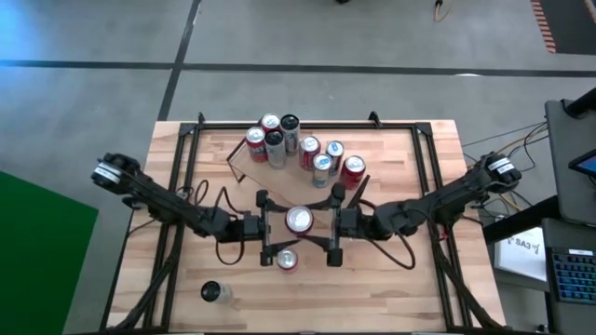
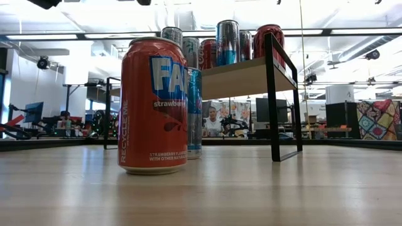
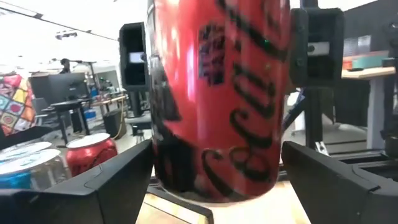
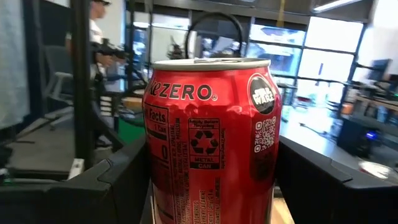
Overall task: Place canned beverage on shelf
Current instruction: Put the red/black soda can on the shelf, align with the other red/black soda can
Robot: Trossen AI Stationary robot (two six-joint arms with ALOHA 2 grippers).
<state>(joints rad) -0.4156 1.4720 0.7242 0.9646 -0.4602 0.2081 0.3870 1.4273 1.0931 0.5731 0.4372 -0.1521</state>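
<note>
In the left wrist view the red can fills the middle, blurred, its top cut off by the upper edge; its lettering reads only in part. The right wrist view cuts the same can's base at the lower edge. From above, the shelf is largely covered by the cluster of cans, whose labels are too small to read. In the low view the strawberry can hides most of the can behind it, and part of the shelf is hidden.
</note>
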